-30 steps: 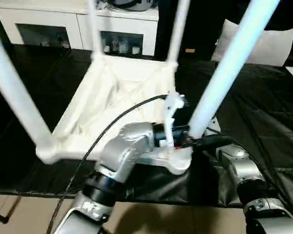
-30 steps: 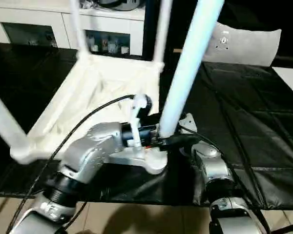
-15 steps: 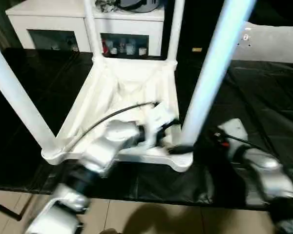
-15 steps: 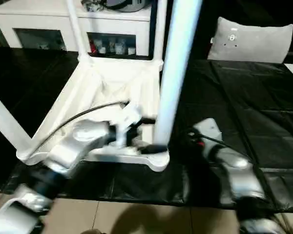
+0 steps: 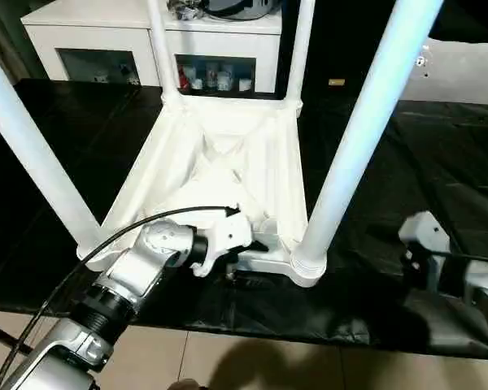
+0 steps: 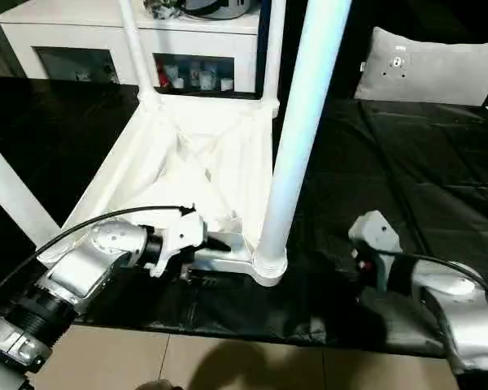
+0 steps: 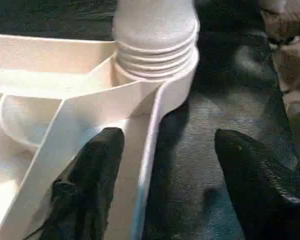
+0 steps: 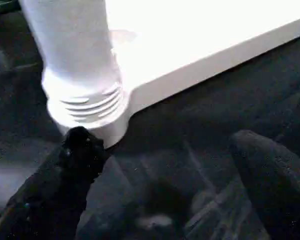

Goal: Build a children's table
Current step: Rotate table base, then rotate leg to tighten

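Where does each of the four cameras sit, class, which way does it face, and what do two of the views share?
Left eye view: head camera, looking down at the upturned tabletop with its legs; silver forearms show.
Right eye view: same scene, slightly shifted.
Left wrist view: along the left claw, one finger inside the tabletop's rim, one outside.
Right wrist view: along the right claw, open over black cloth.
Shared: both wrist views show the near right leg in its socket.
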Controlling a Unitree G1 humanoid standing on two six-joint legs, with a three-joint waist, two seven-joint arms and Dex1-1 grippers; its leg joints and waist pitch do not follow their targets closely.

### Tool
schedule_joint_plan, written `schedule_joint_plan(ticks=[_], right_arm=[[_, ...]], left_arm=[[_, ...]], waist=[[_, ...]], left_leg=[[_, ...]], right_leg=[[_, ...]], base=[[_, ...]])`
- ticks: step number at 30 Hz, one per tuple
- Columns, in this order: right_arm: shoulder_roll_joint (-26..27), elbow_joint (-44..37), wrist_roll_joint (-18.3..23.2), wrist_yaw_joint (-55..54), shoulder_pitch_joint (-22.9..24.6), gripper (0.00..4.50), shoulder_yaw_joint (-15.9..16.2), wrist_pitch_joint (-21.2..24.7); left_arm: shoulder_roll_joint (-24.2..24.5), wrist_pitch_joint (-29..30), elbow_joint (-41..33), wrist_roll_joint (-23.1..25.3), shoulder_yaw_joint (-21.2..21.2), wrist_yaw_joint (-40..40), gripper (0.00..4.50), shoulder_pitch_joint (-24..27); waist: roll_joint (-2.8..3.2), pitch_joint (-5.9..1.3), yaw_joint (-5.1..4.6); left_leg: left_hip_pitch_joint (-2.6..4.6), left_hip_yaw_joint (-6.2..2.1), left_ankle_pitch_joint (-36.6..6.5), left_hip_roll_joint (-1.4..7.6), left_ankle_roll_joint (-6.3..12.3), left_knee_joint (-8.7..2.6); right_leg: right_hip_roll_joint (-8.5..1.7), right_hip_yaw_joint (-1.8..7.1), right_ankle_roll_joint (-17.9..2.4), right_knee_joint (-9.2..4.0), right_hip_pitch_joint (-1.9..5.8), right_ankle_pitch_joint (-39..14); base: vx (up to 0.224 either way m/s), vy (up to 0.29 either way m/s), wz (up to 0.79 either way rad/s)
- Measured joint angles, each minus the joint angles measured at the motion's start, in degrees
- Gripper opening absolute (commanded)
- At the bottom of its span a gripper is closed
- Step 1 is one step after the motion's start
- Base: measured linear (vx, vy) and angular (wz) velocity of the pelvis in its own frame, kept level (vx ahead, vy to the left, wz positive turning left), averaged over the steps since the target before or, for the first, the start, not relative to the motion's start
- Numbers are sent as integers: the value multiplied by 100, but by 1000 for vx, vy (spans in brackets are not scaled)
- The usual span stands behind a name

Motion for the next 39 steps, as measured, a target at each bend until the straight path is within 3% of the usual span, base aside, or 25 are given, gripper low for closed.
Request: schedule_joint_plan(ticks=[2,6,7,16,34,39], right_arm=[[-40,-104,110,19,6,450,-6,95],[-35,-490,382,50,81,450,-68,343],[-36,-576,440,61,119,450,-81,373],[-93,-966,765,161,406,450,-156,596],[-76,-1160,970,159,394,450,-138,709],[-77,-955,957,240,205,450,-5,661]], left_arm=[[0,-56,130,-5,9,-11,273,-27],[-85,-100,384,38,11,-14,261,-183],[-102,-102,399,43,18,-8,238,-202],[-108,-107,485,43,33,-168,172,-202],[-61,-476,788,296,-18,-312,9,-403],[-39,-899,1079,538,-205,-366,4,-659]], waist=[[0,0,5],[4,-2,40],[5,-3,51],[22,-9,46],[19,-8,35],[16,-8,17]], left_leg=[[-2,1,0,0,0,0],[-8,1,0,0,0,-1],[-8,1,0,0,0,-1],[-5,0,0,0,0,-1],[-9,1,0,0,0,-7],[-2,3,1,0,0,-3]], right_leg=[[0,0,1,0,-1,0],[-1,-1,1,0,-7,-1],[-1,-2,1,-1,-7,-1],[-2,-2,1,-3,-3,-1],[-2,-4,5,-7,-6,-2],[-2,-1,4,-3,-1,1]], base=[[0,0,0],[0,0,0],[0,0,0],[0,0,0],[0,0,0],[0,0,0]])
